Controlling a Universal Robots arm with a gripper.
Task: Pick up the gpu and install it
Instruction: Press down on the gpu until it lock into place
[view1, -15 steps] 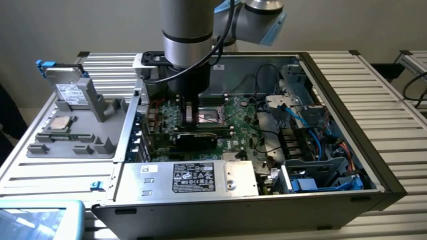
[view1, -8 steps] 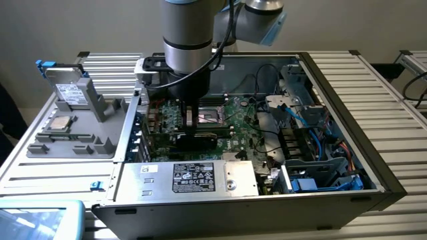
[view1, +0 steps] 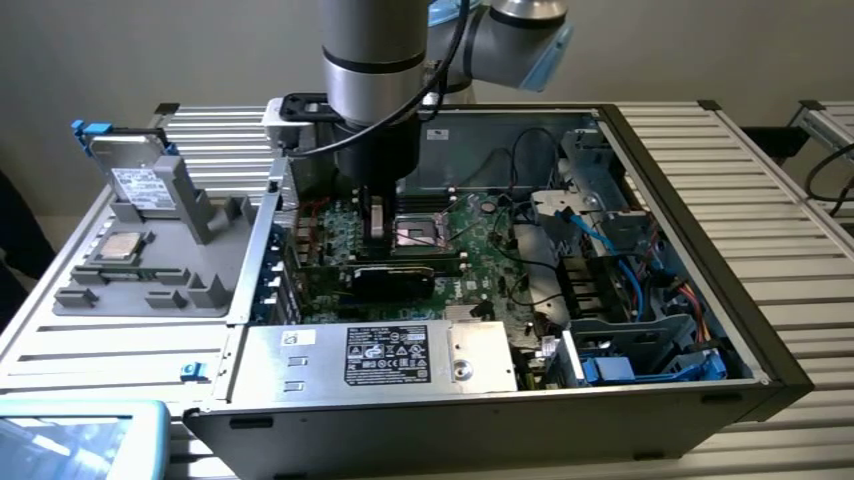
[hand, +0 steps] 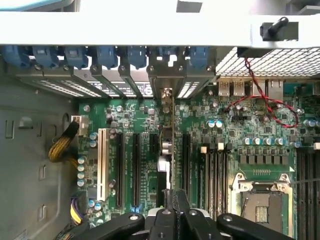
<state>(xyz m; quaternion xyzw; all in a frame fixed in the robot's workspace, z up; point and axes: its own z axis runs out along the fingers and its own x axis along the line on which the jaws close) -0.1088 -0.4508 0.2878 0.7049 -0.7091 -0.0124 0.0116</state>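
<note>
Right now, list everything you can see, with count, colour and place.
computer case: one, black, open, on the slatted bench.
motherboard: one, green, inside the case.
gpu: one, thin card seen edge-on, standing at a motherboard slot, its bracket at the case's rear openings.
power supply: one, silver, at the case's front edge.
parts tray: one, grey, at the exterior view's left.
hard drive: one, silver, upright in the tray.
claw: one, black, shut above the gpu.

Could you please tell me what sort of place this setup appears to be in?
Probably a robotics lab or test bench for computer assembly: an open computer case lies on a slatted metal table, with a grey parts tray beside it.
</note>
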